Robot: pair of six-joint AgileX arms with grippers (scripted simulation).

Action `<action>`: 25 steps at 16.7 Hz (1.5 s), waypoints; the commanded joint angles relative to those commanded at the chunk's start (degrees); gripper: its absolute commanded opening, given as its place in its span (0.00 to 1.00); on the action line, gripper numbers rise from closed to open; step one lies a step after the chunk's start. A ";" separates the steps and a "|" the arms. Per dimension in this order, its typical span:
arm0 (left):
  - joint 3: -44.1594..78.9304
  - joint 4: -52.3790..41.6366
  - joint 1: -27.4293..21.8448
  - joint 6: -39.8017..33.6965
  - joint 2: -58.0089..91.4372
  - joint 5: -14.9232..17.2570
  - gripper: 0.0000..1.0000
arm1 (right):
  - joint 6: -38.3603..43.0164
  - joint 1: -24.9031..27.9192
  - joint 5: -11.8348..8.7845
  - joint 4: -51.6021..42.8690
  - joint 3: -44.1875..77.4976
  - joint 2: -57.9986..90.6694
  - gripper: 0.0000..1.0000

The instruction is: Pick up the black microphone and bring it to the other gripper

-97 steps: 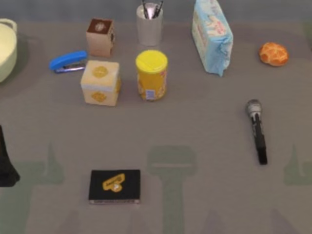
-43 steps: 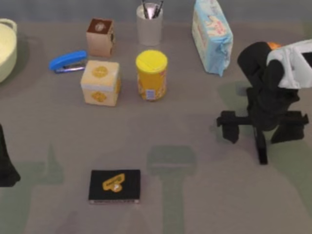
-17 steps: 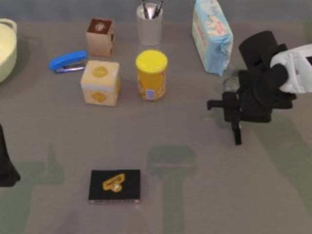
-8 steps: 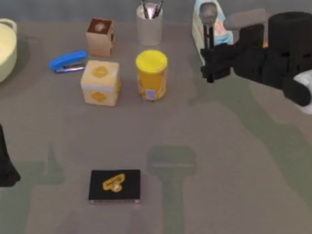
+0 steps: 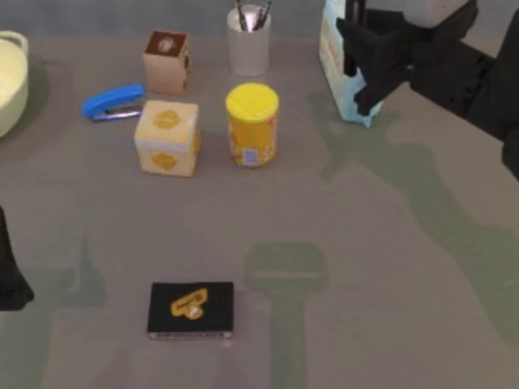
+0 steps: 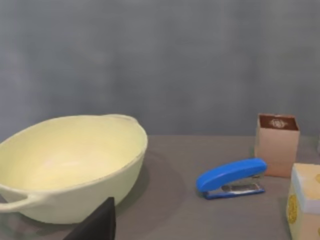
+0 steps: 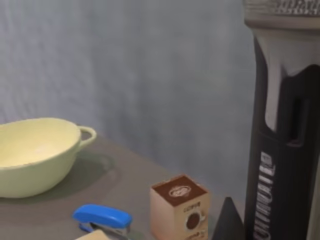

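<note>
The right hand [image 5: 357,61] hangs high above the table's far right, gripping the black microphone [image 7: 282,145], which shows upright in the right wrist view. The left hand [image 5: 10,275] sits parked at the left edge, its state unclear; pickup looks done, handover remains.

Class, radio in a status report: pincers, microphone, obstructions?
Right pincer raised at top right, shut on black microphone. Left pincer parked at left edge. Yellow can and boxes between them.

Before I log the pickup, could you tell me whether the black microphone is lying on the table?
No, the black microphone is upright, close to the right wrist camera, and the top view shows none on the table.
</note>
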 joint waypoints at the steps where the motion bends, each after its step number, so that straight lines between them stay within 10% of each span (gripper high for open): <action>1: 0.00 0.00 0.00 0.00 0.00 0.00 1.00 | -0.06 -0.01 -0.06 0.16 -0.06 -0.09 0.00; 7: 0.00 0.00 0.00 0.00 0.00 0.00 1.00 | 0.09 1.24 0.96 -0.02 -0.06 -0.50 0.00; 15: 0.00 0.00 0.00 0.00 0.00 0.00 1.00 | 0.89 15.90 15.01 -1.17 -4.39 -9.78 0.00; 25: 0.00 0.00 0.00 0.00 0.00 0.00 1.00 | 0.92 16.61 15.72 -1.20 -4.60 -10.42 0.00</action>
